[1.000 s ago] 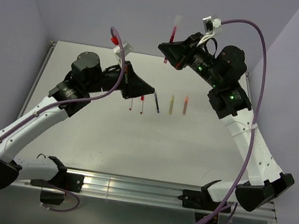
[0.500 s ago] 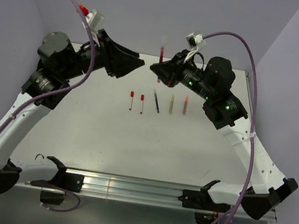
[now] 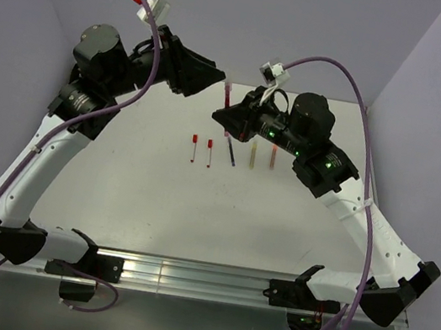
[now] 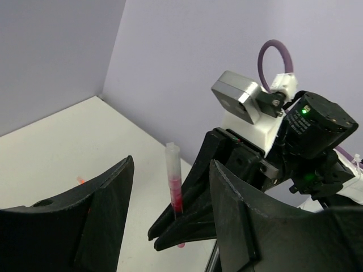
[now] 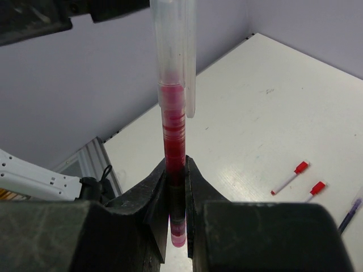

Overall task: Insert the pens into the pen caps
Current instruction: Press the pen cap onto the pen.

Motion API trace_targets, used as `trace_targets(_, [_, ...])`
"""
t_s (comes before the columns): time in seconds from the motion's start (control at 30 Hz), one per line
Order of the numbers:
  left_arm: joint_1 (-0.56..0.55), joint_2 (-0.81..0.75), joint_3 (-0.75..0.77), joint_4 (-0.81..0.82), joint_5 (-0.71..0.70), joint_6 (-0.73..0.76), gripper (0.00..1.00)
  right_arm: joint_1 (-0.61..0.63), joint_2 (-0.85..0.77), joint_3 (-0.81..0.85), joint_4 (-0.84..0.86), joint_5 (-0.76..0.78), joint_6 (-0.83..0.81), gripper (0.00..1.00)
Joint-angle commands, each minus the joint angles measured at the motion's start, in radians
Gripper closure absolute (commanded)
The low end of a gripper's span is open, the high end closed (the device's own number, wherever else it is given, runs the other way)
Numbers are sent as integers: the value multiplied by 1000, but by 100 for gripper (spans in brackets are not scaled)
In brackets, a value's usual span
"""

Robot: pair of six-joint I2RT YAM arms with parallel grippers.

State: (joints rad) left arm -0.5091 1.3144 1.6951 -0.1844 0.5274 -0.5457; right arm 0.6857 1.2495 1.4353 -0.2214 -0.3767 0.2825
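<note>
The right fingers point(image 5: 154, 195) pinch narrowly on the lower barrel of a red pen point(image 5: 173, 136), holding it upright above the tabletop point(image 5: 272, 113). The pen looks light, stiff and slick, and likely to pivot under a sideways push, so the low grip suits it. A clear cap point(image 5: 170, 45) sits over the pen's tip; whether it is fully seated cannot be told. Just beyond the pen, the left fingers point(image 4: 102, 198) stand wide, holding nothing. Below the pen, five more pens point(image 3: 230, 152) lie in a row, well out of the way.
</note>
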Motion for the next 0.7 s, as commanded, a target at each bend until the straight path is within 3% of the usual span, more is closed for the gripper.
trace_targets(0.0, [4, 3, 44, 14, 31, -19, 39, 12, -21, 10, 30, 2, -17, 100])
trace_targets(0.67, [4, 59, 46, 56, 108, -74, 44, 49, 14, 63, 13, 15, -28, 100])
